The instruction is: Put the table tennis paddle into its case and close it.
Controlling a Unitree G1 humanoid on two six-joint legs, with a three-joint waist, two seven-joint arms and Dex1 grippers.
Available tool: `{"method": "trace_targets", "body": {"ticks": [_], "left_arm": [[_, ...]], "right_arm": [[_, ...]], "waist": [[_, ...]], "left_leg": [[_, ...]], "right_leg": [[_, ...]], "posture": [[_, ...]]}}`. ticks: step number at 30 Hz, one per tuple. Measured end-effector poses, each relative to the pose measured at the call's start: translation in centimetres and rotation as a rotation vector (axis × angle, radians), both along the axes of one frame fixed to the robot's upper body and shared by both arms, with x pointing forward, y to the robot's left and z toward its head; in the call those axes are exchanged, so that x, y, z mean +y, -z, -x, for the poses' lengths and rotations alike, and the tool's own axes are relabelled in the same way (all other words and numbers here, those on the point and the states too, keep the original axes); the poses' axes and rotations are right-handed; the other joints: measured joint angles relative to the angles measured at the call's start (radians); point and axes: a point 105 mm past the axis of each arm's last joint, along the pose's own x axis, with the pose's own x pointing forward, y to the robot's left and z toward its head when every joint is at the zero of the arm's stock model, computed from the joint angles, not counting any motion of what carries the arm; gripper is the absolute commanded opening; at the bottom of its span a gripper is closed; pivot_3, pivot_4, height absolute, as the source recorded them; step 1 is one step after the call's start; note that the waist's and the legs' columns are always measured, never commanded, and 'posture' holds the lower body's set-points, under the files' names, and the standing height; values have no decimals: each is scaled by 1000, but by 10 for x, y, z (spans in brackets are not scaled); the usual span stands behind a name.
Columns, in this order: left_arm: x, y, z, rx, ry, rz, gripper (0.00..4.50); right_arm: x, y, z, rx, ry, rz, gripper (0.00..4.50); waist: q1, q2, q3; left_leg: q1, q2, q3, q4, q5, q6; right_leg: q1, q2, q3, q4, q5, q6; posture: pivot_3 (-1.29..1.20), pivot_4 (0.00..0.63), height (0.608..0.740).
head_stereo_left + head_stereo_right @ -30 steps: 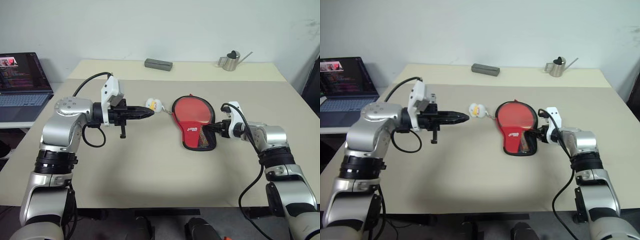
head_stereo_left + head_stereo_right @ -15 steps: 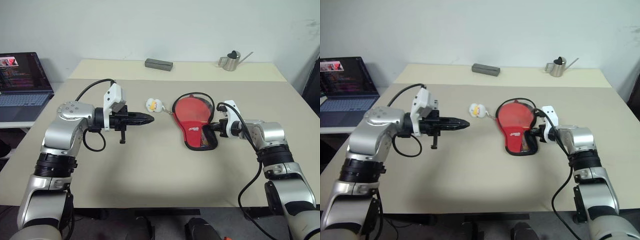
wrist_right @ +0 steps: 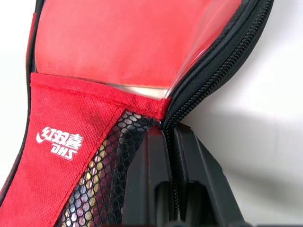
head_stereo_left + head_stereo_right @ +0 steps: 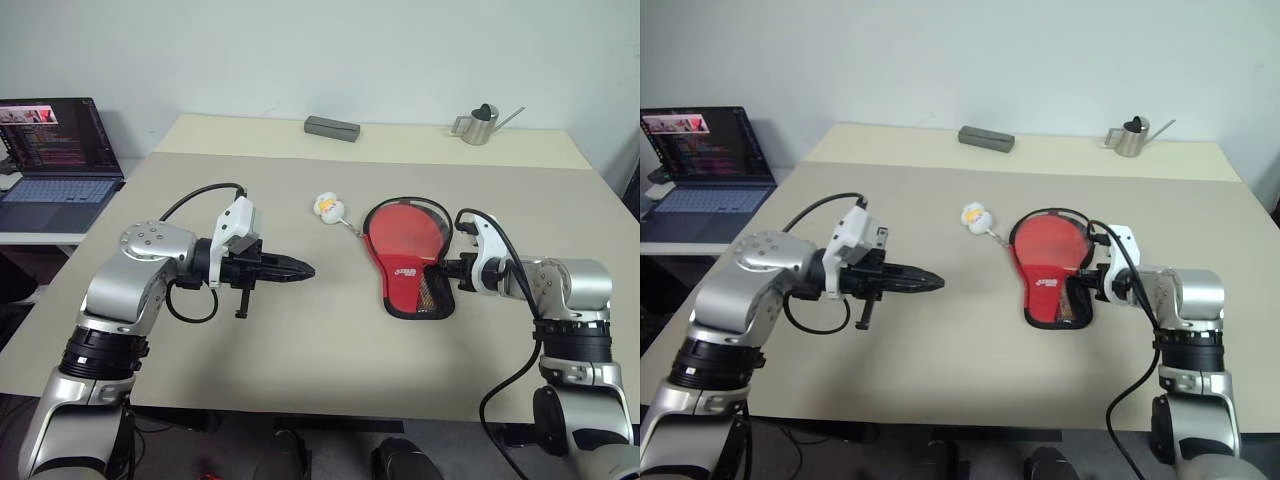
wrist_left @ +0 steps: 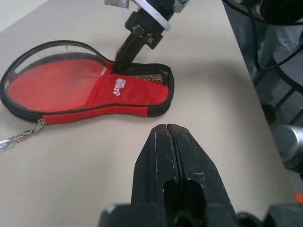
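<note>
Currently on the beige table point(image 4: 300, 350): red case point(image 4: 405, 250), logo side up, round end at 12 o'clock, narrow mesh-pocket end at 6 o'clock. Black zip edge lifted along the round end, standing partly open. Paddle point(image 3: 128, 42) inside the case, red face visible behind the clear window; handle not made out. Keyring cord running from the case's 10 o'clock edge to a small white-and-yellow charm point(image 4: 327, 205) lying on the table.

Right gripper point(image 4: 448, 269) at the case's 3 o'clock side, near the neck; fingers pressed together, pinching the black zip edge of the case between them.

Left gripper point(image 4: 305, 269) at 9 o'clock from the case, well apart, above bare table; fingers together, holding nothing, tip aimed toward the case.

Far edge: grey box point(image 4: 333, 126) at 12 o'clock, small metal watering can point(image 4: 483, 123) at 1 o'clock. Laptop point(image 4: 50, 160) on a side desk at 10 o'clock, screen lit.
</note>
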Motion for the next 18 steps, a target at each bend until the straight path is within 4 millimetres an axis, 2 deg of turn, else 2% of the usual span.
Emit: {"method": "trace_targets", "body": {"ticks": [5,18], "left_arm": [[-7,-1,7,11,38,3,0],[-20,-1,20,54,125,1,0]], "right_arm": [[2,2,20,33,6,2,12],[10,9,51,15,-68,17,12]], "waist": [[-1,0,0],[-8,0,0]], "left_leg": [[0,0,0,0,0,0],[0,0,0,-1,0,0]], "right_leg": [[0,0,1,0,0,0],[-1,0,1,0,0,0]], "posture": [[0,150,740],[0,150,740]]}}
